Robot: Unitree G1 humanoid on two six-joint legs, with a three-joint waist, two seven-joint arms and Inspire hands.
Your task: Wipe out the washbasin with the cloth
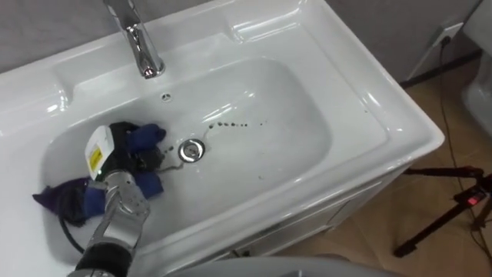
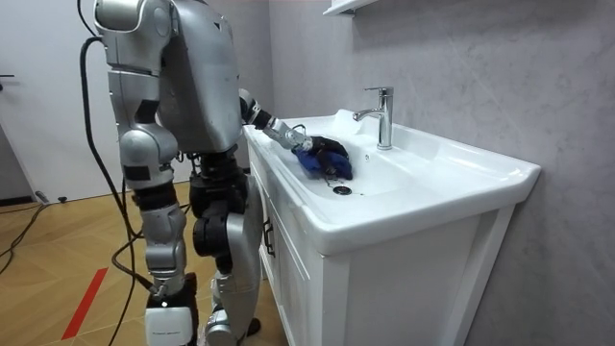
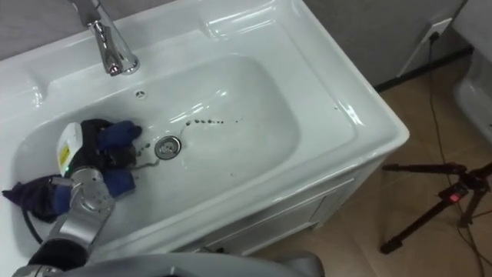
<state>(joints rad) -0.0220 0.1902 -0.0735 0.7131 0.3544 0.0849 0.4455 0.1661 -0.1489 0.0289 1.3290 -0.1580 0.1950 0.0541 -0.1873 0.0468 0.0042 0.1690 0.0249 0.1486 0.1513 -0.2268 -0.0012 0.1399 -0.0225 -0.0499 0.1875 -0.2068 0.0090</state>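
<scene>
Left hand [image 1: 121, 148] has its fingers curled into the crumpled blue wiping cloth [image 1: 147, 138], down in the glossy white ceramic basin [image 1: 369, 104] just beside the round metal drain [image 1: 191, 150]. The cloth looks light and floppy and will probably slide on that slick glaze, so I'd grip mid-wad and press down.

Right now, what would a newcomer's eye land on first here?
The left hand, curled on a blue cloth, low in the left half of the white basin beside the drain. Next, a trail of dark specks on the basin floor just right of the drain, apart from the cloth. A chrome faucet stands at the back rim.
</scene>
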